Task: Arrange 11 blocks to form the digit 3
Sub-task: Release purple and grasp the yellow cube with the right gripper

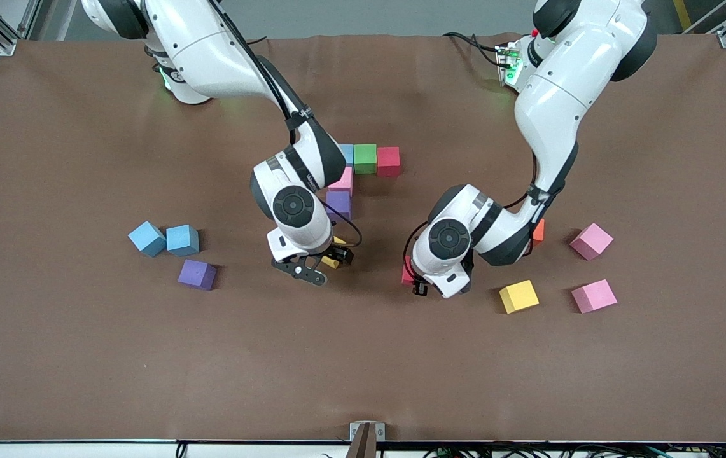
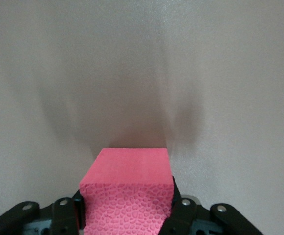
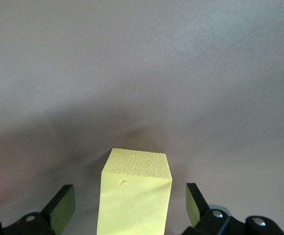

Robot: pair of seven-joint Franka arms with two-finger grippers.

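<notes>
Working up from the edge nearest the front camera, I count fourteen blocks in view. Lowest are a yellow block [image 1: 518, 296] and a pink block [image 1: 593, 296] toward the left arm's end of the table, well apart from each other. Toward the right arm's end lies a purple block [image 1: 197, 274].

In the middle, my left gripper [image 1: 418, 280] is down low, its fingers [image 2: 181, 211] pressed narrow against a red block [image 1: 408, 275], which looks pinkish-red in the left wrist view [image 2: 129, 193]. I cannot tell whether that block rests on the table [image 1: 363, 356] or is just off it. My right gripper [image 1: 318, 268] is also low, its fingers [image 3: 195, 203] spread wide on either side of a second yellow block [image 1: 333, 259], with a gap on both sides, so nothing is gripped there.

Farther up are two light blue blocks, one [image 1: 147, 238] touching the other [image 1: 182, 240], a second pink block [image 1: 591, 241], and an orange block [image 1: 538, 232] mostly hidden by the left arm.

Farther still, a second purple block [image 1: 340, 205] sits against a third pink block [image 1: 343, 181]. Farthest is a row: a blue block [image 1: 347, 154], a green block [image 1: 365, 158] and a second red block [image 1: 388, 161], touching side by side.

So: three pink, three blue, two yellow, two purple, two red, one green, one orange.
</notes>
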